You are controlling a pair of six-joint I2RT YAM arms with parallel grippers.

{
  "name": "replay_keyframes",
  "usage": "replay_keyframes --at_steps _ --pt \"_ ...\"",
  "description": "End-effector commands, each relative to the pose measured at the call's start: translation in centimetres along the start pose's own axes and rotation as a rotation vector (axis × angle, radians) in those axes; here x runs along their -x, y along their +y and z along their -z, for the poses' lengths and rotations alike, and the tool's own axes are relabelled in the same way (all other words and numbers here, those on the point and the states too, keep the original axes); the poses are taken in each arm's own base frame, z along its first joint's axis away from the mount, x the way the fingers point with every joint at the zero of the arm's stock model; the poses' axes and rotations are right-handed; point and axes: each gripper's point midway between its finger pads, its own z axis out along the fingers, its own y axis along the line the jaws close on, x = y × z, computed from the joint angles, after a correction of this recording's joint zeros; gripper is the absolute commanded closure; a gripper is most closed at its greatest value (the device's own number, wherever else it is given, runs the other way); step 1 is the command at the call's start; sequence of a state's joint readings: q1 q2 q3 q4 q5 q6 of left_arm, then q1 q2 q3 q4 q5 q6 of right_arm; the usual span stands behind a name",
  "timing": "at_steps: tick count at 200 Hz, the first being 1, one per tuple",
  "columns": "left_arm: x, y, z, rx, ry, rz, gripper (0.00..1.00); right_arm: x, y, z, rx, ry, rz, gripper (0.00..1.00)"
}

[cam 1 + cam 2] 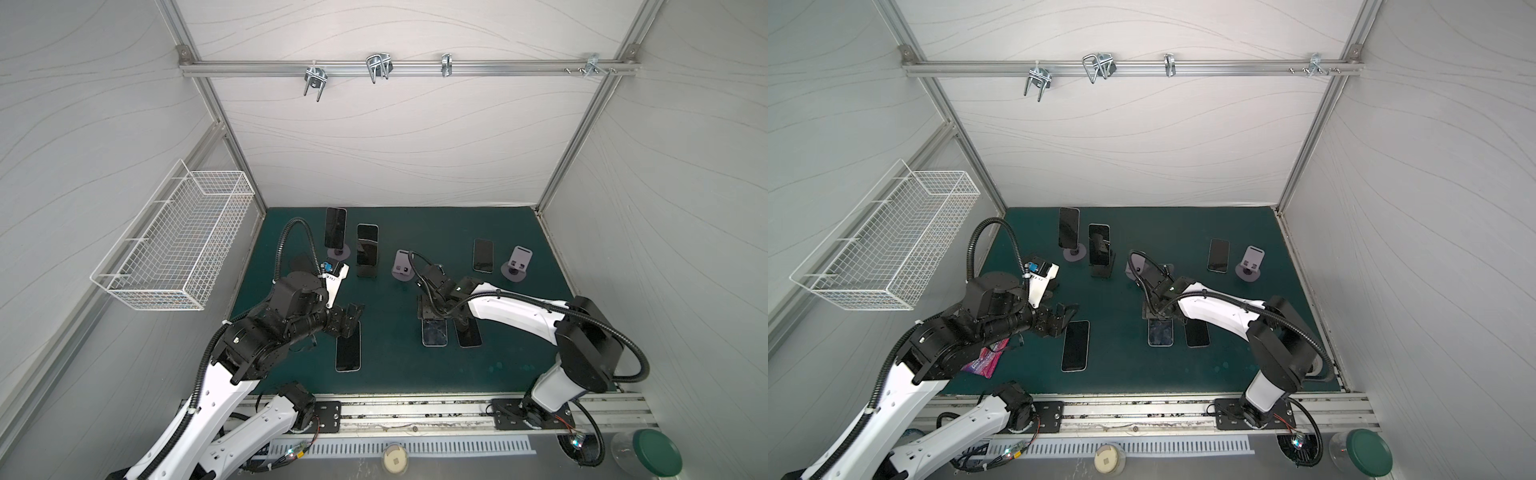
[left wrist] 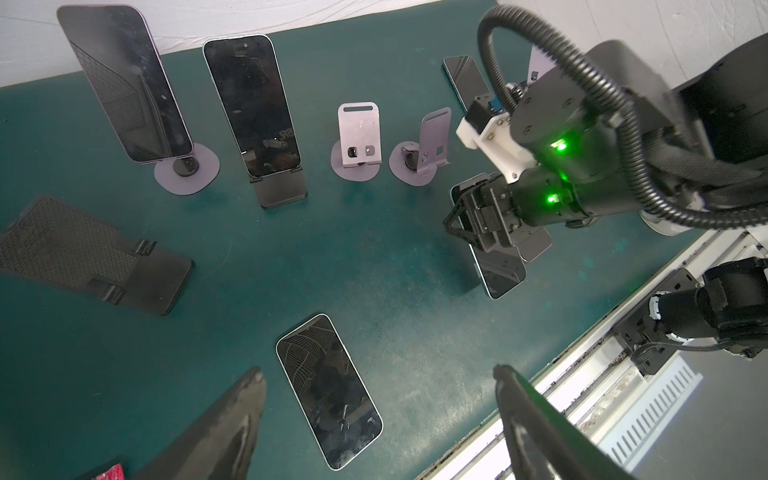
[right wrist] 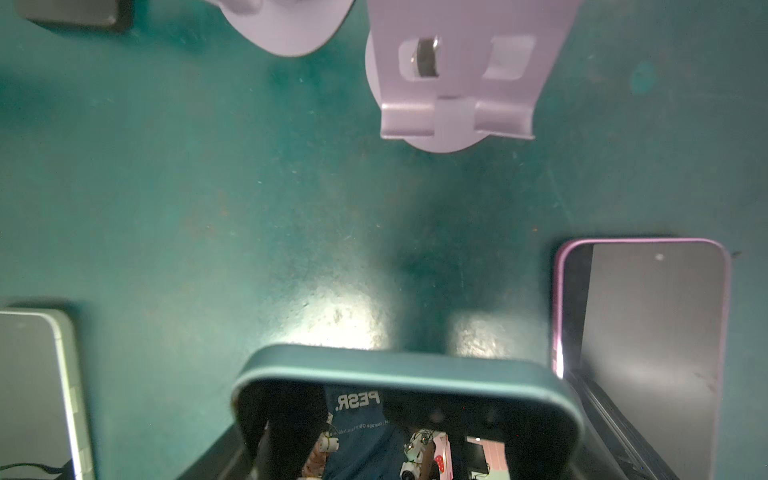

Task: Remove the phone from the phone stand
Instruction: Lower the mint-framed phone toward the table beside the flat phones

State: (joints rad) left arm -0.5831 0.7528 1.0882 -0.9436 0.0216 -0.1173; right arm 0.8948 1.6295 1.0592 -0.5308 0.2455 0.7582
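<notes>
right gripper clamped on teal-cased phone, off the stand ahead and low over mat; lilac-cased phone just beside it, so a tilted release could clip it; left gripper jaws apart, empty.

The dark green matted worktop is carrying a white-rimmed smartphone, a purple-cased smartphone and a silver-edged smartphone, all lying flat. An empty lilac plastic stand is standing beside the last, and a pink wrapper is lying near the left edge.

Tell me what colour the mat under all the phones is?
The mat is dark teal green, clearest in the left wrist view.
</notes>
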Motion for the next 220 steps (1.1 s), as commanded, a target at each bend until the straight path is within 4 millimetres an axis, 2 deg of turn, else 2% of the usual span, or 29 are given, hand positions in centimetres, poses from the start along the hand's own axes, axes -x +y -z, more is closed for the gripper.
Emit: replay_keyframes --at_steps 1,78,125,220 --pt "0.4 0.1 1.1 0.011 -0.017 0.006 0.13 0.1 0.3 -0.7 0.01 0.008 0.0 0.55" --pt "-0.8 0.3 1.7 0.018 0.014 0.047 0.14 -1.0 -0.6 -1.8 -0.035 0.044 -0.006 0.54" --pt "-0.8 0.3 2.1 0.014 0.004 0.062 0.15 -2.2 -1.0 -2.4 -0.051 0.088 -0.019 0.52" --pt "0.1 0.1 1.6 0.009 0.007 0.033 0.15 -2.7 -0.4 -3.3 -0.082 0.13 -0.004 0.49"
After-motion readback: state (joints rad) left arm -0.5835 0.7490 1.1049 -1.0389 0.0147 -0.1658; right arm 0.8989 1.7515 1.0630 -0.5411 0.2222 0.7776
